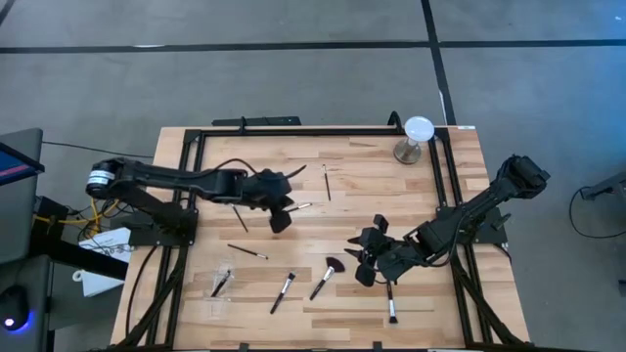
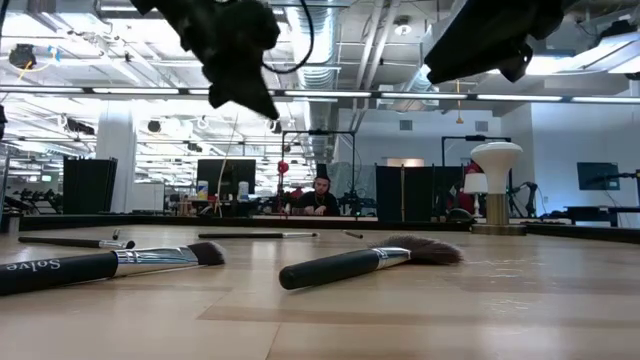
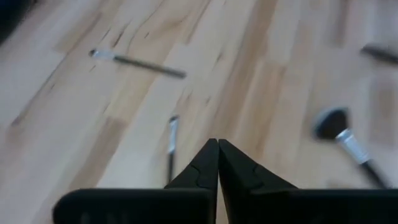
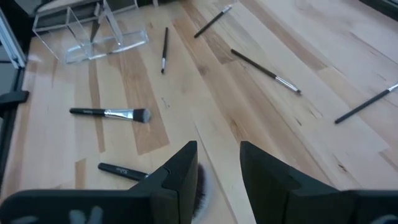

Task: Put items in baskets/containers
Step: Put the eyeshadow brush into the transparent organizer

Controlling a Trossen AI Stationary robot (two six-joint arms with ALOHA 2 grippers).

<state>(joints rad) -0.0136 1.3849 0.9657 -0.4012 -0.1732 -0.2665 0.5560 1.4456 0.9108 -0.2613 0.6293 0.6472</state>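
Several slim dark-handled brushes lie flat on the wooden table point(image 1: 411, 196), among them a fan-headed brush point(image 1: 328, 277) and a thin brush point(image 1: 247, 251). The clear tray point(image 4: 93, 34) stands near the table's left front, with one brush point(image 4: 95, 28) in it. My left gripper point(image 1: 281, 217) hangs shut above the table's middle, with nothing between its fingertips in the left wrist view point(image 3: 217, 149). My right gripper point(image 1: 364, 262) hangs open, high over the fan brush's head point(image 4: 200, 190), touching nothing.
A round white disc on a metal stand point(image 1: 417, 137) stands at the far right corner. A dark frame point(image 1: 293, 131) runs along the table's far edge and sides. One brush point(image 1: 391, 305) lies near the front edge, right of centre.
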